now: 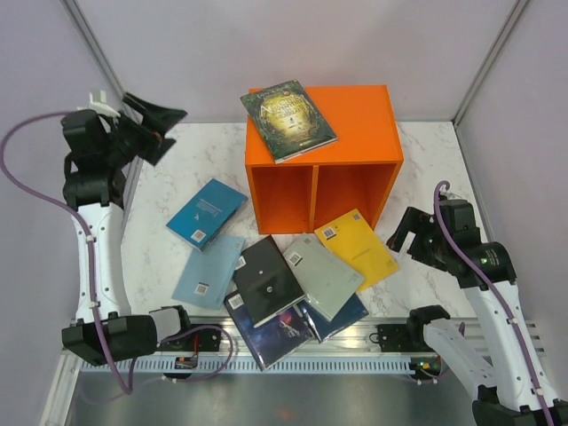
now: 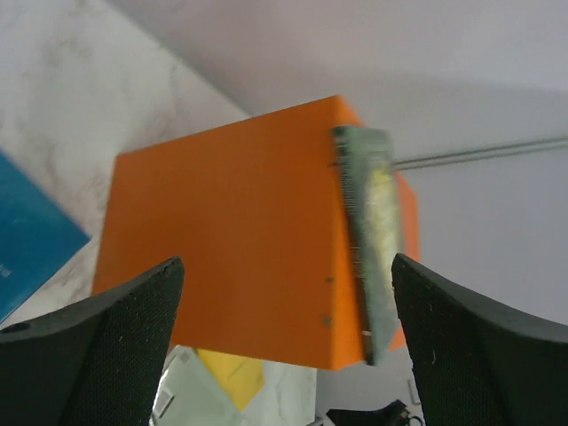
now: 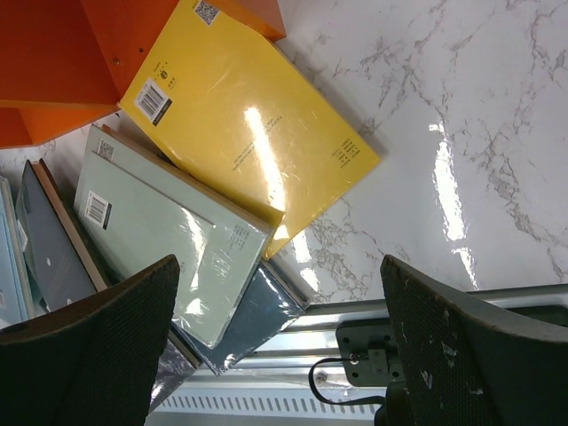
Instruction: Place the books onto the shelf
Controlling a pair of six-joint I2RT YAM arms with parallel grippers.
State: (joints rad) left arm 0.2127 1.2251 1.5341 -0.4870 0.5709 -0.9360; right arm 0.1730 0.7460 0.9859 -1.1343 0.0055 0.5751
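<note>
Orange and boxy, the shelf (image 1: 355, 111) stands at the back of the marble table (image 1: 426, 160). Its two cubbies face the arms, with nothing visible inside. A dark green book (image 1: 288, 120) with a gilt pattern lies flat on the shelf's roof, overhanging the left edge near the back.

The left gripper (image 2: 286, 266) hangs off to the left of the shelf, jaws wide apart and holding nothing. The right gripper (image 3: 280, 266) is also spread and empty, poised over the yellow book (image 3: 248, 124) and the pale grey-green book (image 3: 169, 240).

The step in hand looks like the gap between one placement and the next pick. Seven books lie on the table. A teal book (image 1: 206, 213) and a light blue book (image 1: 209, 271) lie on the left, and the others are fanned in an overlapping heap before the shelf.

All are thin, flat and glossy, with barcode stickers, and the slick covers throw glare. Flat on smooth stone, they offer little to pinch. The next move probably calls for taking a raised edge, such as where the grey-green book rides over the yellow one.
</note>
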